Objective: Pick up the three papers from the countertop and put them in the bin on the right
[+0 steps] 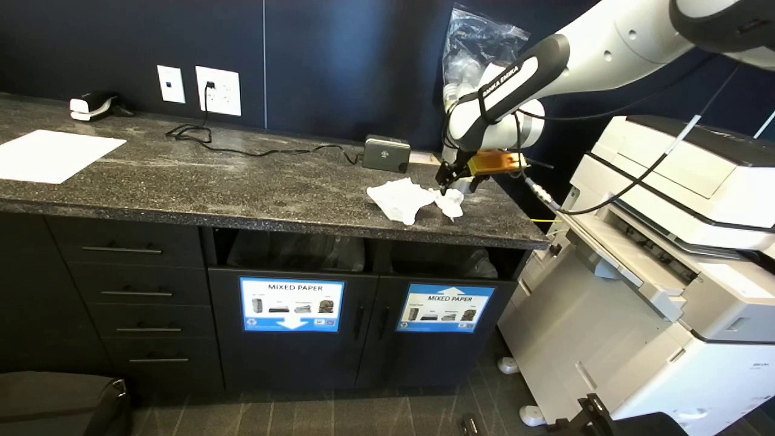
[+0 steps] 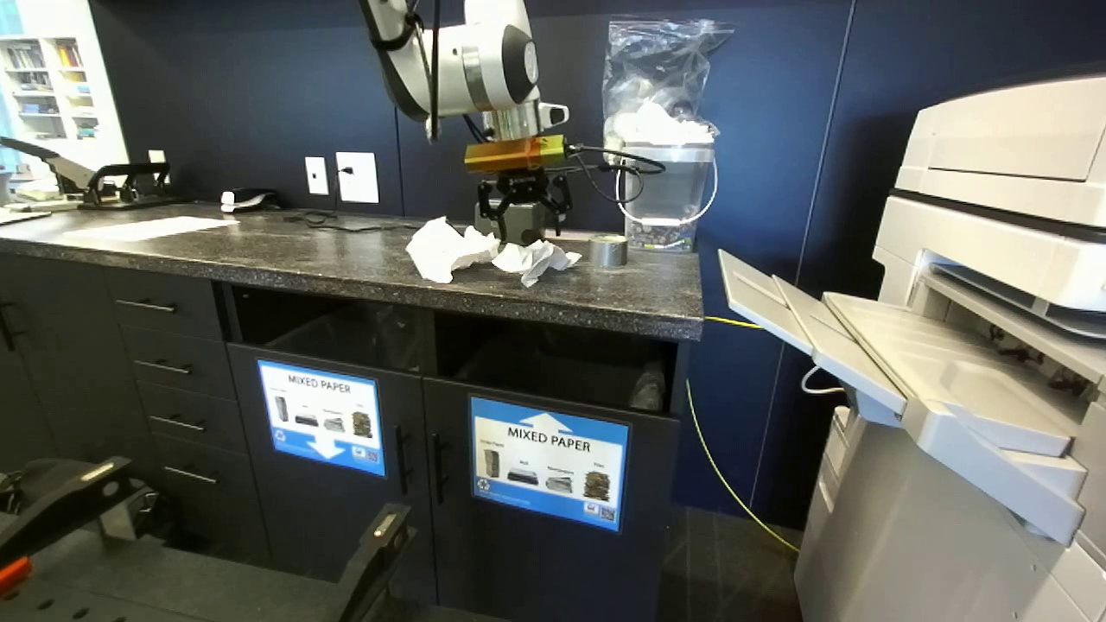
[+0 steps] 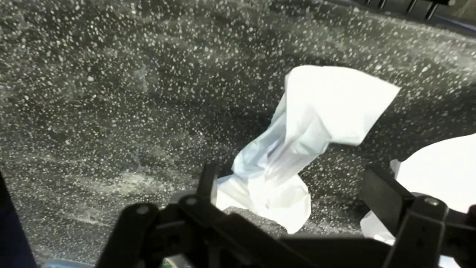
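gripper (image 3: 292, 178) released, jaws spread wide above the surface (image 1: 272, 191); smaller crumpled paper (image 2: 534, 259) lies on it, showing between them in the wrist view, can't tell if they touch it. larger crumpled paper (image 2: 445, 250) is on the surface just beside, to its left in both exterior views, can't tell if that's one piece or two. bin (image 2: 553, 358) is the right-hand dark slot under the surface, mixed paper label (image 2: 549, 462) below the opening; tape roll (image 2: 608, 251) sits right of the smaller paper in an exterior view.
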`<control>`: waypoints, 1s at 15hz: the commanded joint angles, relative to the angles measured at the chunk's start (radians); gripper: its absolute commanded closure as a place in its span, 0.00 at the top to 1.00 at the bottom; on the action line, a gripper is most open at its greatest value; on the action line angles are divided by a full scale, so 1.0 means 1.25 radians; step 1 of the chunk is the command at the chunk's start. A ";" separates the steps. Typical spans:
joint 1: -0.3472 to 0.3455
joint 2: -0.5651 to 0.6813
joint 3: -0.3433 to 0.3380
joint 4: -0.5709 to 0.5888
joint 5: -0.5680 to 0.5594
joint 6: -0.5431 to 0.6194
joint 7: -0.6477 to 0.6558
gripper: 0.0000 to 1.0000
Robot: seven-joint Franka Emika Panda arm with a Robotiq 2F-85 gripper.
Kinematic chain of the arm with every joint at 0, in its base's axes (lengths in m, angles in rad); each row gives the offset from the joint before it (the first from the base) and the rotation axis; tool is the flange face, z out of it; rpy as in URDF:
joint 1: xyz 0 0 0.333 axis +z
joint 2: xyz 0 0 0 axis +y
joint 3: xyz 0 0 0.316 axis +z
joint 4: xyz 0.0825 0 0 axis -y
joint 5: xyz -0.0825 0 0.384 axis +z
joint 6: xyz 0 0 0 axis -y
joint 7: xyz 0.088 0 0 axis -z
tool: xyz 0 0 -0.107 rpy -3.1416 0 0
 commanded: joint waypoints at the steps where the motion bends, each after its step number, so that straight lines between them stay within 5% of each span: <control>1: 0.023 0.050 -0.032 0.077 -0.001 0.036 0.046 1.00; 14: 0.034 0.184 -0.061 0.204 0.005 -0.031 0.096 1.00; 15: 0.033 0.187 -0.061 0.208 0.006 -0.028 0.098 0.75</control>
